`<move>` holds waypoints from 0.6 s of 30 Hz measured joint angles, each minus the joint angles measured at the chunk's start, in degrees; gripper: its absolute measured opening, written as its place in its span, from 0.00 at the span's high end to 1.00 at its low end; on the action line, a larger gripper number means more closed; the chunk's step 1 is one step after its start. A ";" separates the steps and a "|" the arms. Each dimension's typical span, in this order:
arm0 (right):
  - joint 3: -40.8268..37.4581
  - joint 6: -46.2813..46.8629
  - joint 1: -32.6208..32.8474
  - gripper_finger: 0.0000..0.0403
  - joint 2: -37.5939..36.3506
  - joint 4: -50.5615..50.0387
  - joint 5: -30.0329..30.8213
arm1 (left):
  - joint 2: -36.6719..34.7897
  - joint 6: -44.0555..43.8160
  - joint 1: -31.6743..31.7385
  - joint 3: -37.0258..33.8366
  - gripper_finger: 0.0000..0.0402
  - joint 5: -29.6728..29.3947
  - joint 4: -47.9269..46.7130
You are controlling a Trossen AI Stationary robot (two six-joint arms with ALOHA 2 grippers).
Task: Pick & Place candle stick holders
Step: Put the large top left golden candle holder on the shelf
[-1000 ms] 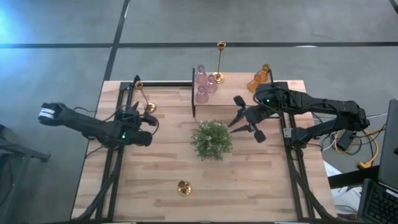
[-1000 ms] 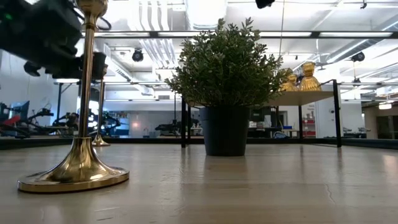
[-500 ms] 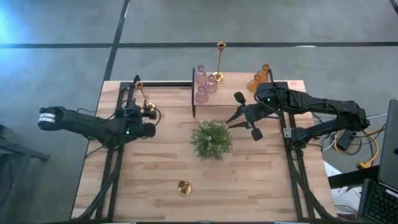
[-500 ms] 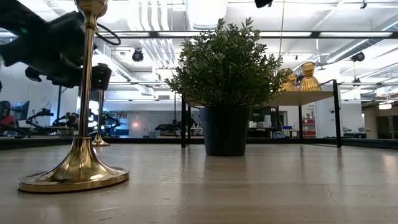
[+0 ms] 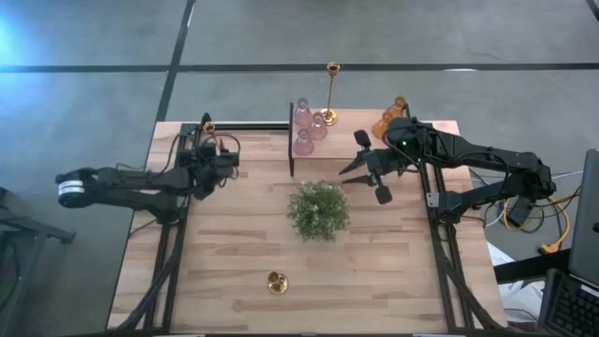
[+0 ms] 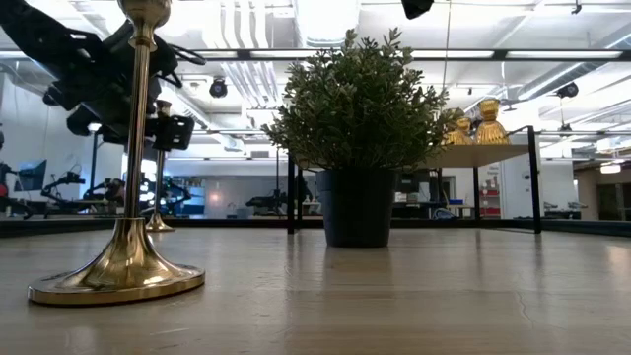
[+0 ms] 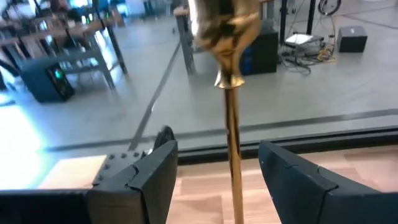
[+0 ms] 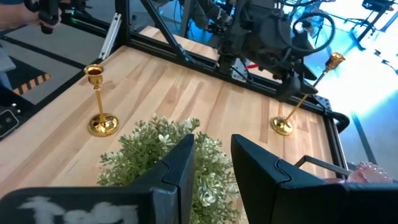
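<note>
The left gripper [image 5: 223,161] is the one doing the work here: it's up at the far-left corner of the table [image 5: 234,253] with its fingers spread apart on either side of the thin stem of a brass candle stick holder [image 5: 221,155], and in the left wrist view that stem [image 7: 232,155] runs straight up the gap between the two dark fingers [image 7: 152,177] without either pad clearly touching it. So I'd call this the lining-up-for-the-grab step, not a grip yet. That holder looks tilted in the right wrist view [image 8: 298,102], so closing on it probably wants a gentle squeeze low-ish on the stem, or the thing could tip or skid on its round base. The right gripper [image 5: 370,167] hangs empty over the table just beside the bushy plant [image 5: 319,209], fingers a little apart, nothing between them. As for the rest: a second brass holder [image 5: 276,282] stands alone near the front edge, a third [image 5: 329,94] is at the back by the three pink glass ones [image 5: 306,126], and the amber glass ones [image 5: 392,116] are clustered at the back right. Next move, I'd guess, is close on the stem, lift straight up, and carry it toward the others.
</note>
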 joint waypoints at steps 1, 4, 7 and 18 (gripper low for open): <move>0.00 -0.04 -0.12 0.75 0.00 -0.01 0.00 | 0.22 0.31 1.18 0.00 0.43 1.04 0.58; 0.00 -0.04 -0.53 0.76 -0.02 -0.05 -0.02 | 0.83 2.59 4.02 -0.02 0.43 3.47 3.56; 0.00 -0.01 -0.75 0.77 0.00 -0.47 0.00 | 1.40 4.75 6.42 -0.02 0.47 6.64 7.36; 0.00 0.00 -0.97 0.82 0.00 -0.68 0.19 | 3.11 11.09 9.96 0.00 0.98 14.20 12.35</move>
